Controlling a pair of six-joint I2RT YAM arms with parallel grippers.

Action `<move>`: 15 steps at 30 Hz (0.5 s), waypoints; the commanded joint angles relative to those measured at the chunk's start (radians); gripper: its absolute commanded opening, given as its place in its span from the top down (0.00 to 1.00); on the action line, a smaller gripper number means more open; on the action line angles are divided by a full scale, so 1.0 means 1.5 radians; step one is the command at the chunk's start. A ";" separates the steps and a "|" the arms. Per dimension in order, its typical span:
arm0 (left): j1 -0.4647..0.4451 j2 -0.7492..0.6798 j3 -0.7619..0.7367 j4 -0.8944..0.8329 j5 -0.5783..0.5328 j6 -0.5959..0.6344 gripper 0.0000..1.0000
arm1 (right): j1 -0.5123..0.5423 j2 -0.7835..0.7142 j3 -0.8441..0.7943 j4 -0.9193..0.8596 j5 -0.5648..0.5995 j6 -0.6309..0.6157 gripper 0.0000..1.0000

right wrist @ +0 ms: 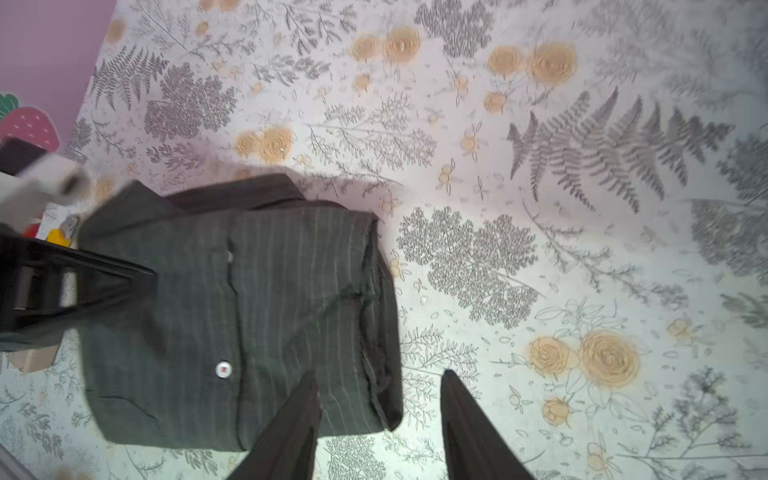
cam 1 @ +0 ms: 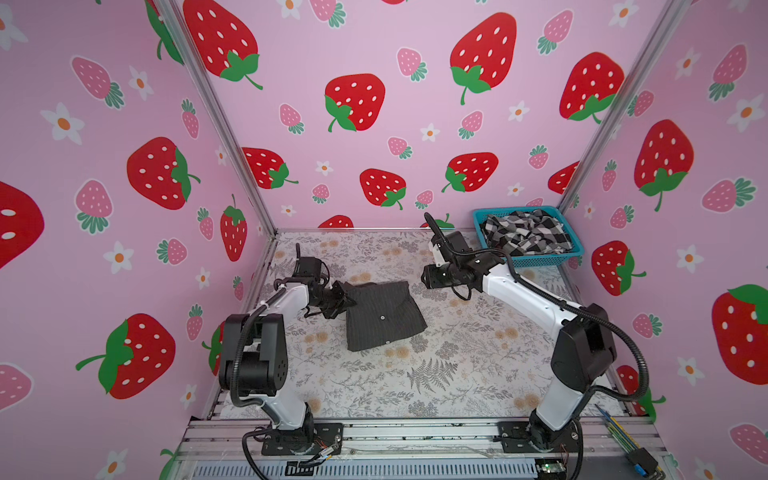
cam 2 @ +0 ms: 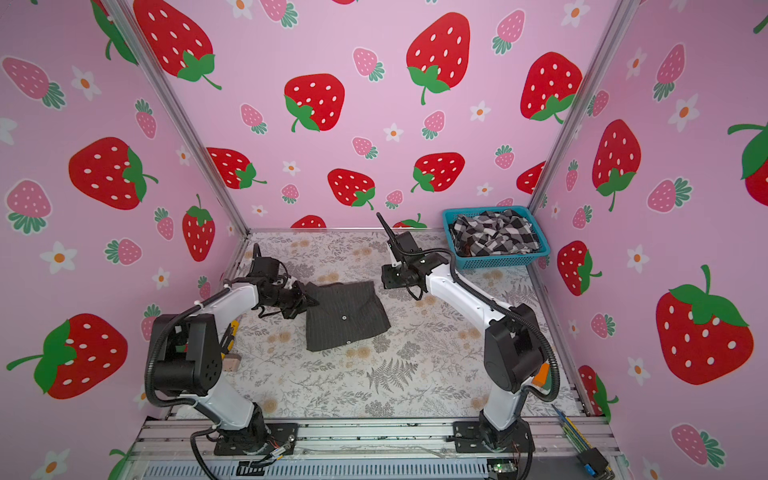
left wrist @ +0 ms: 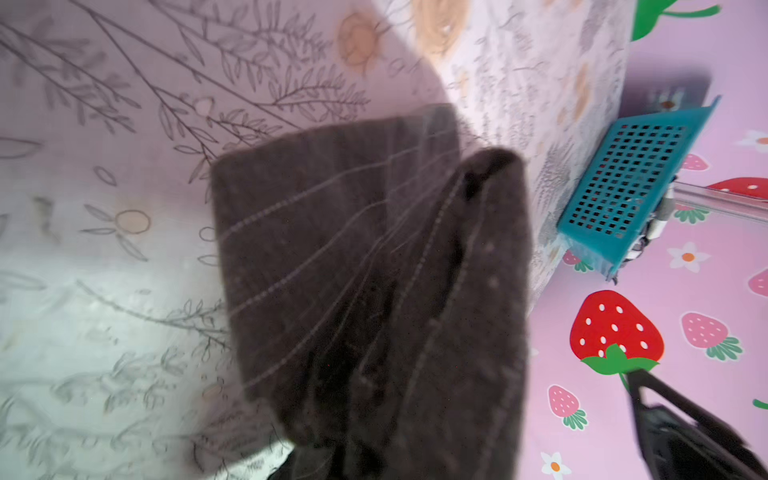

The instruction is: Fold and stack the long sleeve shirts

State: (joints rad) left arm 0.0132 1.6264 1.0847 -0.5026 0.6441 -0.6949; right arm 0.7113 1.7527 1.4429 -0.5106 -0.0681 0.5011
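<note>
A dark charcoal pinstriped shirt (cam 1: 384, 316) (cam 2: 347, 316) lies folded into a rough square on the floral table, buttons facing up. My left gripper (cam 1: 347, 301) (cam 2: 309, 301) is at the shirt's left edge and shut on it. In the left wrist view the gathered cloth (left wrist: 374, 291) runs into the jaws and hides them. My right gripper (cam 1: 426, 277) (cam 2: 386, 277) (right wrist: 380, 386) hangs open above the table just right of the shirt (right wrist: 232, 311), holding nothing. A black-and-white checked shirt (cam 1: 525, 235) (cam 2: 494, 235) lies crumpled in a blue basket.
The blue basket (cam 1: 540, 261) (cam 2: 498, 262) (left wrist: 631, 178) stands in the back right corner against the wall. Strawberry-print walls close in the table on three sides. Loose tools (cam 1: 619, 432) lie on the front right rail. A small pinkish block (cam 2: 230, 365) sits by the left arm.
</note>
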 commanded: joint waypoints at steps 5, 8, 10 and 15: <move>0.007 -0.065 0.079 -0.075 0.005 -0.009 1.00 | 0.081 0.075 -0.056 0.102 -0.111 0.074 0.54; 0.008 -0.075 0.083 -0.086 0.003 -0.015 1.00 | 0.112 0.138 0.000 0.117 -0.148 0.092 0.55; 0.008 -0.084 0.096 -0.105 -0.003 -0.010 1.00 | 0.130 0.198 0.070 0.137 -0.180 0.099 0.55; 0.008 -0.110 0.191 -0.198 -0.034 0.004 1.00 | 0.158 0.347 0.238 0.210 -0.303 0.167 0.55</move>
State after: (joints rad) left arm 0.0235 1.5192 1.2495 -0.7078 0.6083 -0.7033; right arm 0.9325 2.2002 1.6886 -0.3000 -0.3809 0.6704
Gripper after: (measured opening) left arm 0.071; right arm 0.454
